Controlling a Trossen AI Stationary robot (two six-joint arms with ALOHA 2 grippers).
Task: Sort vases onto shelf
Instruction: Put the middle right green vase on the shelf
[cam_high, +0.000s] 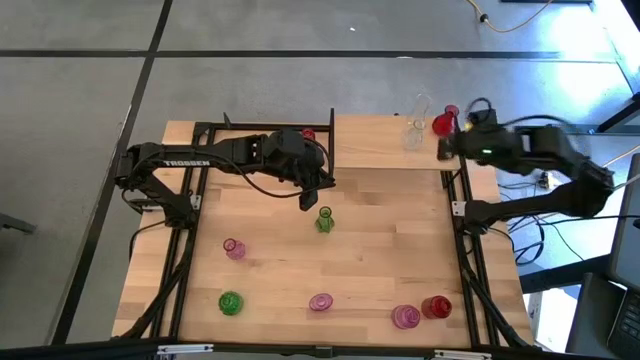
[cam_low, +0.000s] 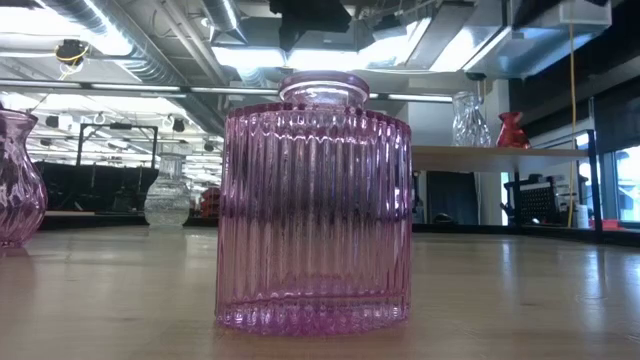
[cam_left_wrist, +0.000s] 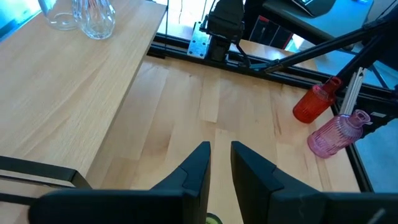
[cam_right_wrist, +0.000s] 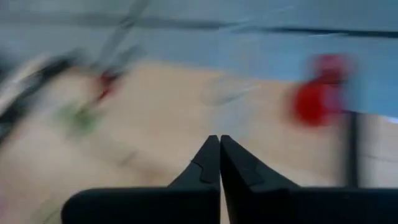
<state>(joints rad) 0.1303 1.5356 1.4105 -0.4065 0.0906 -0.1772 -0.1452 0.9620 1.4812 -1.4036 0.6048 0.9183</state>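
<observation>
Tabletop (cam_high: 380, 235) carries scattered vases: green bottle vase (cam_high: 324, 219), pink vase (cam_high: 234, 248), green round vase (cam_high: 231, 302), ribbed pink jar (cam_high: 320, 301), pink bottle vase (cam_high: 404, 317), red bottle vase (cam_high: 436, 306). Shelf (cam_high: 385, 142) at far edge holds clear vases (cam_high: 417, 120) and red vase (cam_high: 443, 124). Left gripper (cam_high: 307, 204) just beside green bottle vase, fingers slightly parted, empty. Right gripper (cam_right_wrist: 219, 155) near red vase, fingers pressed together, empty.

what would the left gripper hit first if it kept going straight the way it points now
Probably bare tabletop: the left gripper looks over empty wood. Farther on stands the right arm's base; the red vase and pink vase sit off to one side.
</observation>
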